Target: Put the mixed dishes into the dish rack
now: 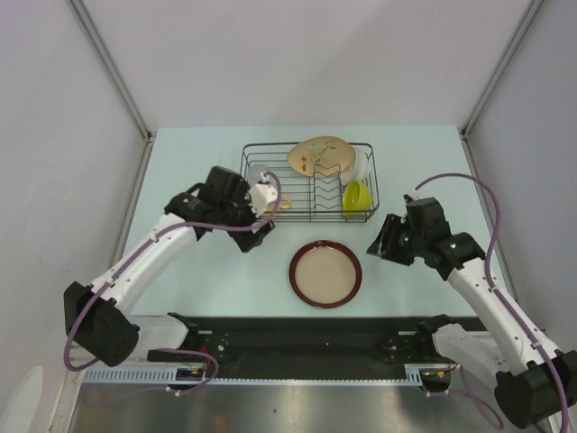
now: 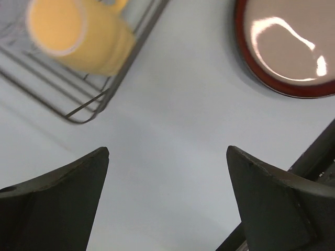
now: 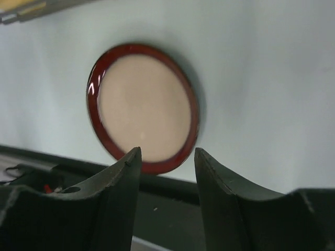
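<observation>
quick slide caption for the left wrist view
Open left gripper over the table, mug in the rack corner at upper left, red-rimmed plate at upper right.

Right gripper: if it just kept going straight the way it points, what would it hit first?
Probably the red-rimmed plate lying flat on the table; its rim sits right ahead of the open right gripper. Depth is unclear, though.

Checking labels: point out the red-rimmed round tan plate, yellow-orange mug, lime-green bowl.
red-rimmed round tan plate (image 1: 325, 274): top view, centre.
yellow-orange mug (image 2: 98, 47): left wrist view, side wall.
lime-green bowl (image 1: 357, 198): top view, middle.
</observation>
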Motion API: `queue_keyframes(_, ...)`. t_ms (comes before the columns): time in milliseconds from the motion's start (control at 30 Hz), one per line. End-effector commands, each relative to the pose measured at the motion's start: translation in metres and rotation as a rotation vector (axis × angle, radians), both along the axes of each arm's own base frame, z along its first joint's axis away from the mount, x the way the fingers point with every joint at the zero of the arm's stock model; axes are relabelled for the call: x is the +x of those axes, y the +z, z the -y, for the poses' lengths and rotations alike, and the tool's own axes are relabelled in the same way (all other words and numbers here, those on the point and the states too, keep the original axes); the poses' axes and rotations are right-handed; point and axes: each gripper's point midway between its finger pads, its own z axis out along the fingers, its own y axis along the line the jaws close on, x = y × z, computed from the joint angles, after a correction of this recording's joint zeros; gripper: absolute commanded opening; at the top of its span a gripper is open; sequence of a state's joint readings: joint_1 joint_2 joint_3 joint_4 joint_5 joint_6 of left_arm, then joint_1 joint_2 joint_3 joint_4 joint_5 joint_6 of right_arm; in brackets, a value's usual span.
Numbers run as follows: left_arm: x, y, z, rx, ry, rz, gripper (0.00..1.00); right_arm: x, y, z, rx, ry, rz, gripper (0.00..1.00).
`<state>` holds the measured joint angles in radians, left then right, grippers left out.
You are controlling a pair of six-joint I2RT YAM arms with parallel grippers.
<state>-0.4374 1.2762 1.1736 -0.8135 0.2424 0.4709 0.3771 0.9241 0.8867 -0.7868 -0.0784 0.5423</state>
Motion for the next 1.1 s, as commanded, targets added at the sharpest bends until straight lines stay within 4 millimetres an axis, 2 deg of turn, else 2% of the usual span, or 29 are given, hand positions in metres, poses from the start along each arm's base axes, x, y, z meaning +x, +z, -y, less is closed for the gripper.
queue_keyframes(0, -0.022, -0.019, 0.023, 0.061, -0.104, 0.033, 1.0, -0.033, -0.01, -0.044, 0.321, 0.02, -0.21, 0.49)
queue_keyframes(67, -0.031, -0.035, 0.031, 0.08, -0.141, 0.007, 1.0, -0.034, -0.022, -0.049, 0.352, 0.026, -0.224, 0.49)
queue_keyframes(133, -0.032, -0.043, 0.035, 0.1, -0.164, 0.022, 1.0, -0.035, -0.034, -0.052, 0.365, 0.03, -0.245, 0.49)
queue_keyframes(267, -0.04, -0.061, 0.042, 0.158, -0.229, 0.065, 1.0, -0.044, -0.066, -0.045, 0.316, 0.023, -0.302, 0.49)
queue_keyframes(367, -0.042, -0.071, 0.042, 0.205, -0.268, 0.102, 1.0, -0.044, -0.081, -0.041, 0.301, -0.001, -0.298, 0.49)
queue_keyframes(500, -0.038, -0.083, 0.051, 0.229, -0.311, 0.125, 1.0, -0.034, -0.093, -0.036, 0.287, -0.056, -0.258, 0.48)
queue_keyframes(633, -0.034, -0.104, 0.058, 0.275, -0.343, 0.088, 1.0, -0.023, -0.098, -0.033, 0.279, -0.096, -0.182, 0.49)
queue_keyframes(833, -0.016, -0.11, 0.075, 0.271, -0.331, 0.095, 1.0, -0.01, -0.111, -0.039, 0.321, -0.14, -0.204, 0.48)
queue_keyframes(1067, -0.009, -0.114, 0.086, 0.268, -0.314, 0.072, 1.0, -0.013, -0.123, -0.047, 0.314, -0.22, -0.207, 0.48)
